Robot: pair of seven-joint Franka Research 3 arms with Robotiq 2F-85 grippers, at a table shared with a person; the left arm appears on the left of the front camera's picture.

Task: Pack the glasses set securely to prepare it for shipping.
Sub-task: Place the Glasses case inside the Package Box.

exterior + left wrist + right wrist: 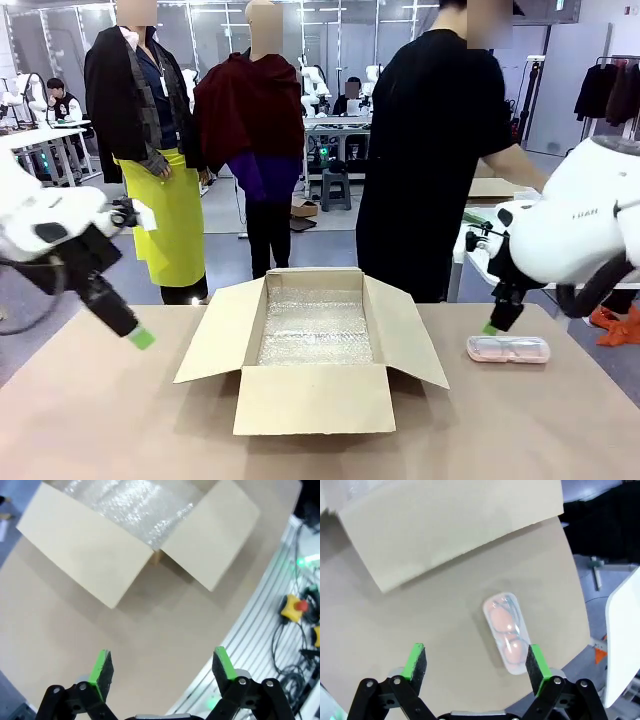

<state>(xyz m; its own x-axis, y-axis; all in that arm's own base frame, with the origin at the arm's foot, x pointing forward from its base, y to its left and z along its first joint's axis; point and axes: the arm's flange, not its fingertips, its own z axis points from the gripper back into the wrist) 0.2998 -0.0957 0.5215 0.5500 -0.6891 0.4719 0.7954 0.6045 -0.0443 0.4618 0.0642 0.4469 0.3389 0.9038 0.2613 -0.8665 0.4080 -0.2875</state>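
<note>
One pink case [508,349] lay flat on the table [100,420], right of the open cardboard box [310,400]. Right gripper [477,662] moved well above it, jaws spread, empty. Left gripper [162,667] also spread and empty, left of the box.

There is one open brown cardboard box [310,400], lined with one layer of clear bubble wrap [315,330]. One pink oblong rounded case with a see-through top [508,349] shows one pair of spectacles. There are two black, green-padded pincers: the left pincer [162,662] and the right pincer [476,656]. There is one tan tabletop [100,420] and one person in black [430,150] beside it.
</note>
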